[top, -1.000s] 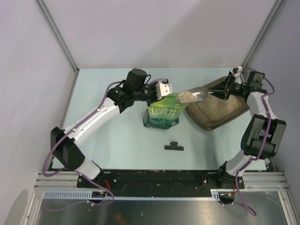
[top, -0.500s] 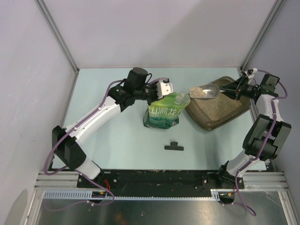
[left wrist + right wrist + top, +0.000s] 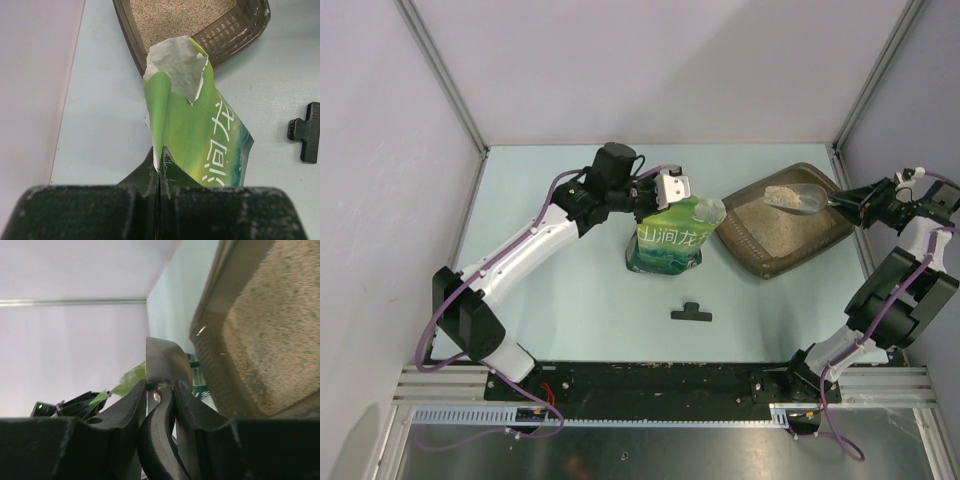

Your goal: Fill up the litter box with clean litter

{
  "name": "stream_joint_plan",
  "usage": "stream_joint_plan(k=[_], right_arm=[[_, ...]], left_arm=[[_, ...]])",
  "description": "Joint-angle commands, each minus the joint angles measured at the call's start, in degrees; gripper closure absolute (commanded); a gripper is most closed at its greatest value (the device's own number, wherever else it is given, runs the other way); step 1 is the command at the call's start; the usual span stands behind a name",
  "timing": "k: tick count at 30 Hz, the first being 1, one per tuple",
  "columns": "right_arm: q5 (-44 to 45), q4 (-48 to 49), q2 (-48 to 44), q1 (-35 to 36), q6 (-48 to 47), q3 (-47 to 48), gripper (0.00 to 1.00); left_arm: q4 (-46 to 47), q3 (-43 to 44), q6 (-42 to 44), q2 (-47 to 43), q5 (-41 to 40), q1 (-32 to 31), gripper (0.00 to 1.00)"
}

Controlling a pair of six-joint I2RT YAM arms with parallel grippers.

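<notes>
Counter (image 3: 570,290), pale blue-green, carries everything. Litter box (image 3: 745,262) sits just below and in front of the right end effector (image 3: 845,203), and off to the side of the left end effector (image 3: 670,190). A layer of clean litter (image 3: 785,228) covers the part of its floor that shows, with the walls rising above it. Green bag (image 3: 668,245) stands upright directly under the left end effector, which is clenched on the torn top edge, so the mouth is held up and gapes toward the box. Metal scoop (image 3: 798,197) is grasped by its handle in the right end effector. Its bowl reaches out ahead of the fingers over the box, roughly level and not tipped, carrying a heap of granules. Black clip (image 3: 691,312) lies loose on the counter, on the arm-base side of the left end effector and apart from the bag. Progress, as a judgement: partway. Some litter is in the box, this scoopful is not yet dumped, and more scoops are likely needed. How much is left in the bag can't be seen.
</notes>
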Motion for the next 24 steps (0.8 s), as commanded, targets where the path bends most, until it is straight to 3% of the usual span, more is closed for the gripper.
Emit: stream_joint_plan(k=[1, 10, 16, 24], right_arm=[[7.8, -1.2, -3.7, -2.2, -2.7, -0.5, 1.00], [28.8, 1.3, -13.7, -2.5, -2.2, -4.4, 1.00], [44.8, 6.6, -16.1, 2.2, -0.5, -4.5, 1.00], [46.9, 8.5, -13.6, 2.8, 1.2, -4.5, 1.00]], left_arm=[[2.8, 3.6, 1.6, -0.5, 1.6, 0.4, 1.00], [2.7, 2.1, 1.3, -1.8, 3.1, 0.4, 1.00], [2.6, 0.4, 2.1, -2.8, 3.8, 0.4, 1.00], [2.7, -0.7, 2.3, -3.5, 4.5, 0.4, 1.00]])
